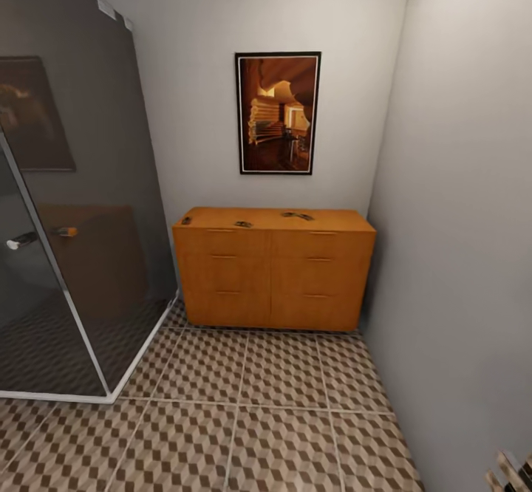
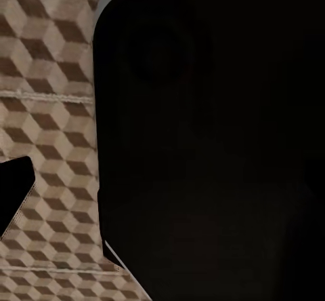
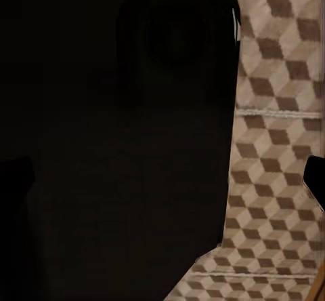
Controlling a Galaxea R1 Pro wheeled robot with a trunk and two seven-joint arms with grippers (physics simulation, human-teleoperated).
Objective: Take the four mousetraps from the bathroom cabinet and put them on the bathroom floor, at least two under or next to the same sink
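Observation:
The orange-brown cabinet (image 1: 273, 270) stands against the far wall, under a framed picture. Small flat mousetraps lie on its wide top: one at the left end (image 1: 186, 220), one left of the middle (image 1: 243, 224), and a dark cluster right of the middle (image 1: 297, 216) that may be two. They are too small to make out in detail. The cube-patterned bathroom floor (image 1: 244, 433) stretches from me to the cabinet. The left wrist view has a dark finger (image 2: 13, 192) over the tiles beside a large black body. The right wrist view has a dark finger (image 3: 315, 179) over the same tiles. The sink is out of view.
A grey glass shower enclosure (image 1: 74, 241) with a white base rim takes up the left side. A plain grey wall (image 1: 465, 255) closes the right side. A pale striped object (image 1: 511, 473) pokes in at the bottom right corner.

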